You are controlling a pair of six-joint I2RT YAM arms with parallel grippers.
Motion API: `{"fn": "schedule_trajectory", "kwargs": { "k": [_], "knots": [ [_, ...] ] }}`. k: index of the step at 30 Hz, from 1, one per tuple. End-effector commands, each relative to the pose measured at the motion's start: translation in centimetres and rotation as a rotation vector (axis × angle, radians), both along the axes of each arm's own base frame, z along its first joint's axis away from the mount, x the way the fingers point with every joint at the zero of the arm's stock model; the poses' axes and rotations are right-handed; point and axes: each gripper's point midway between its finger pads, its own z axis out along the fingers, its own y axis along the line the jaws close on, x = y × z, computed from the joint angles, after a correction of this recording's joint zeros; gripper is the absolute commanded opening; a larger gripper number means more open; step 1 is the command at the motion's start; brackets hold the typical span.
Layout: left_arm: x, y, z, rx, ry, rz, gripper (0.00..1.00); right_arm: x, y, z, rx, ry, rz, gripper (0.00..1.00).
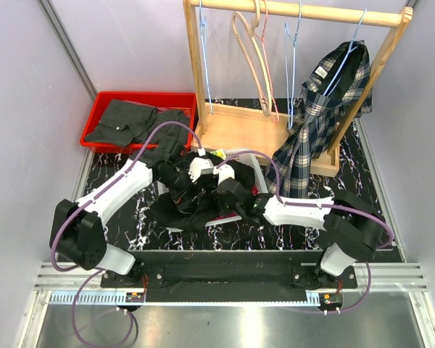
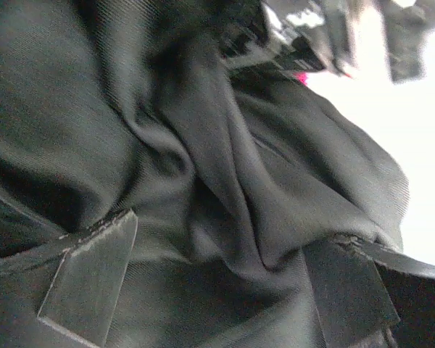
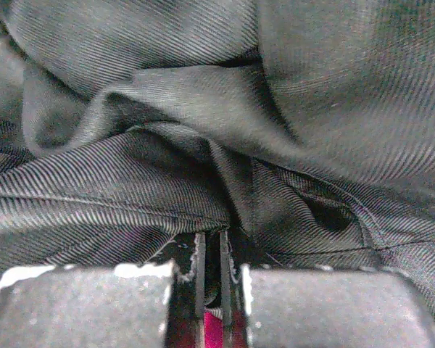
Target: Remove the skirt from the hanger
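A black skirt (image 1: 192,206) lies crumpled in and over a white basket between my two arms. A strip of pink cloth (image 1: 228,216) shows at its near edge. My left gripper (image 1: 187,187) is pressed down into the cloth; in the left wrist view the gripper (image 2: 217,290) stands open, and a fold of the skirt (image 2: 225,181) runs between its fingers (image 2: 87,279). My right gripper (image 1: 235,196) reaches in from the right. In the right wrist view it (image 3: 211,254) is shut, with the pink cloth (image 3: 212,332) showing between the pads and the skirt (image 3: 203,109) bunched against the tips.
A red bin (image 1: 101,109) at the back left holds a grey garment (image 1: 134,122). Behind the skirt stands a wooden rack (image 1: 297,10) with several bare hangers (image 1: 257,65), and a plaid garment (image 1: 322,123) hangs at its right end.
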Motion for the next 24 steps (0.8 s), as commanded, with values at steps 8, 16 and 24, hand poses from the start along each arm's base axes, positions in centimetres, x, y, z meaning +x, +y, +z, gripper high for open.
{"fn": "schedule_trajectory", "kwargs": {
  "k": [8,16,24],
  "knots": [
    [2.1,2.1,-6.7,0.202,-0.079,-0.021,0.99,-19.0,0.1,-6.4,-0.178,0.402,0.587,0.0],
    [3.0,4.0,-6.1,0.243,-0.115,0.007,0.99,-20.7,1.1,-5.5,-0.175,0.368,0.687,0.0],
    [2.9,6.1,-5.4,0.252,-0.124,0.053,0.99,-18.7,3.5,-4.2,-0.256,0.31,0.678,0.21]
  ]
}}
